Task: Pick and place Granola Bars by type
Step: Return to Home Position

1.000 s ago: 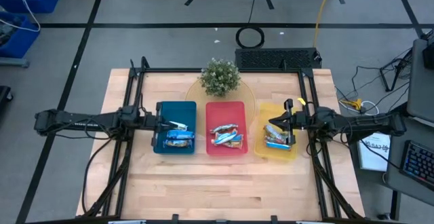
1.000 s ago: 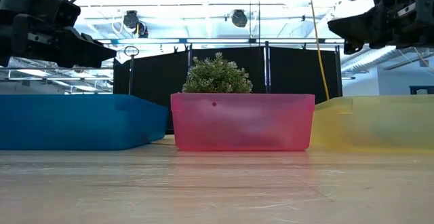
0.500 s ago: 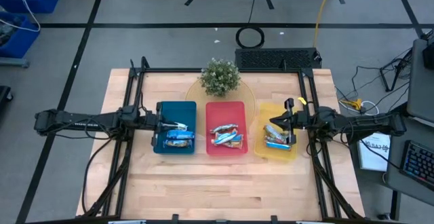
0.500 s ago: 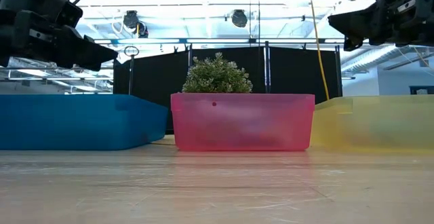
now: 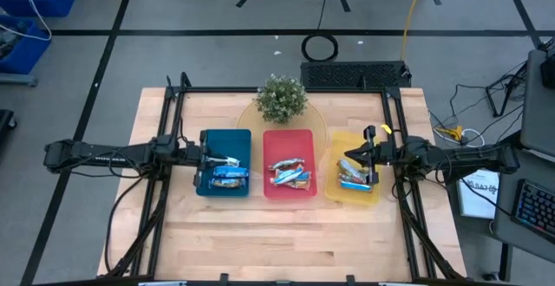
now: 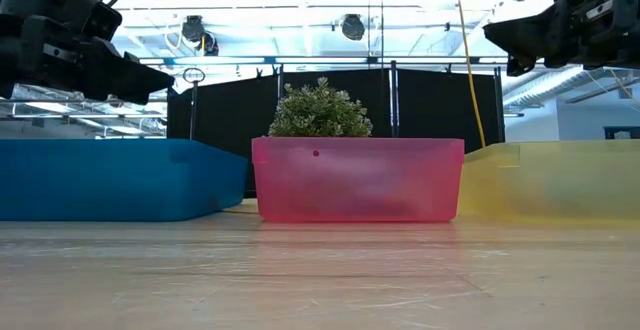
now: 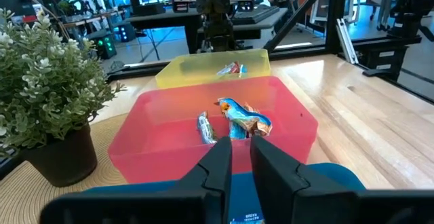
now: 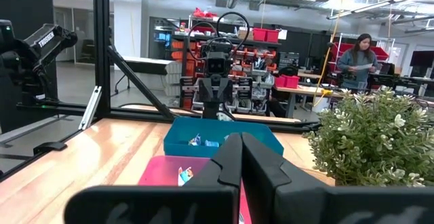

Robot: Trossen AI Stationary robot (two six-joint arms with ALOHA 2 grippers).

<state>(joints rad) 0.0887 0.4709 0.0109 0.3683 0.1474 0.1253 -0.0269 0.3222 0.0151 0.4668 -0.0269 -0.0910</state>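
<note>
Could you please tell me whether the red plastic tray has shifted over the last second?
No. The rectangular red plastic tray stays lined up with the small potted green plant, between the blue plastic tray and the yellow plastic tray.

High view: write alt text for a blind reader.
A blue tray, a red tray and a yellow tray sit in a row on a wooden table, granola bars in each. The left gripper hangs over the blue tray, the right gripper over the yellow; a potted plant stands behind the red.
</note>
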